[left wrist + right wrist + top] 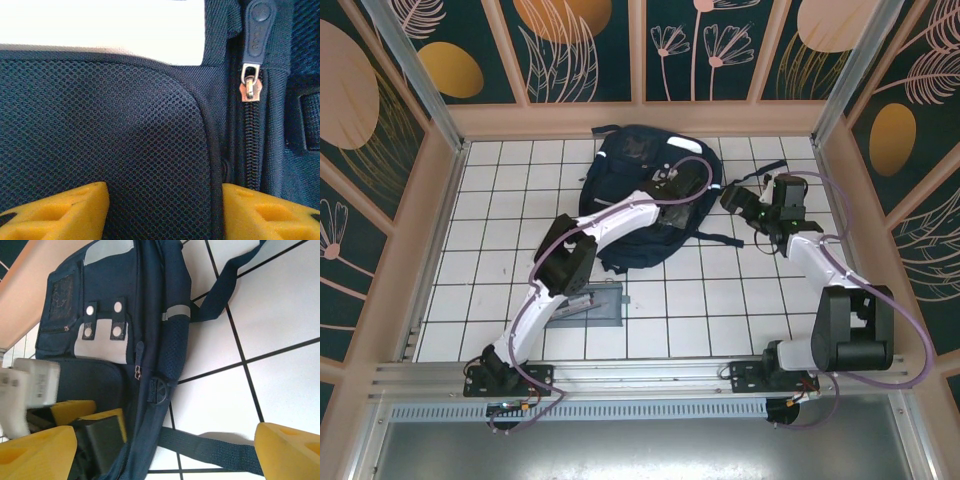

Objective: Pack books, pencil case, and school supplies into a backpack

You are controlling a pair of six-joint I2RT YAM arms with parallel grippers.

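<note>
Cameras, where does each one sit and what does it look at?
Top external: high behind, looking down at the backpack on the tiled table; left arm, right arm show.
Left wrist: close over backpack mesh and a zipper pull; yellow left fingers show.
Right wrist: beside the backpack, looking across it; right fingers show.
Shared: all see the backpack.

bright even light; glare and blur close-up.

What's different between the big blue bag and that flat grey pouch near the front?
The backpack is navy and bulky; the pencil case is grey and flat. The backpack is far bigger. The left end effector is down on the backpack, while the pencil case lies nearer the bases, partly hidden by that arm. Both rest on the white tiled table.
</note>
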